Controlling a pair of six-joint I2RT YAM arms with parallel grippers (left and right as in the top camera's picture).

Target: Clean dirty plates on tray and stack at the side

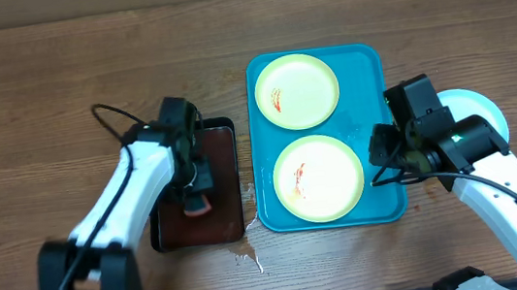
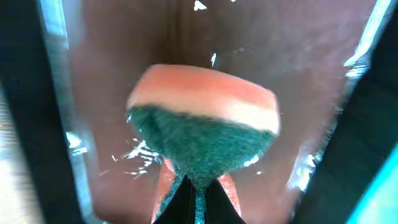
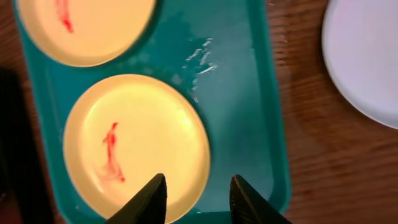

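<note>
**A:** Where are the plates found?

**B:** Two are seen lying on the turquoise tray (image 1: 369, 103), right of centre in the overhead view. The upper plate (image 1: 298, 92) is set toward the tray's top edge and the lower plate (image 1: 318, 178) toward its bottom edge, close together but apart. A red-orange smear is seen on the left half of each. A third plate (image 1: 485, 107), paler, is laid on the table (image 1: 36, 73) just right of the tray and is partly covered by the right arm.

**A:** How is the right gripper held?

**B:** The right gripper (image 3: 198, 198) is seen with its fingers spread apart and nothing between them. It is held over the near rim of the lower plate, at the bottom of the right wrist view. The plate is not touched.

**A:** And the left?

**B:** The left gripper (image 1: 195, 193) is held over the brown tray (image 1: 222, 149), left of centre in the overhead view. It is clamped on a sponge (image 2: 205, 118), which is orange-pink on one face and green on the other. The green part is pinched between the fingers at the bottom of the left wrist view. Glints of water are seen on the brown tray. Water drops (image 1: 248, 253) are scattered on the table just below that tray's lower right corner.
</note>
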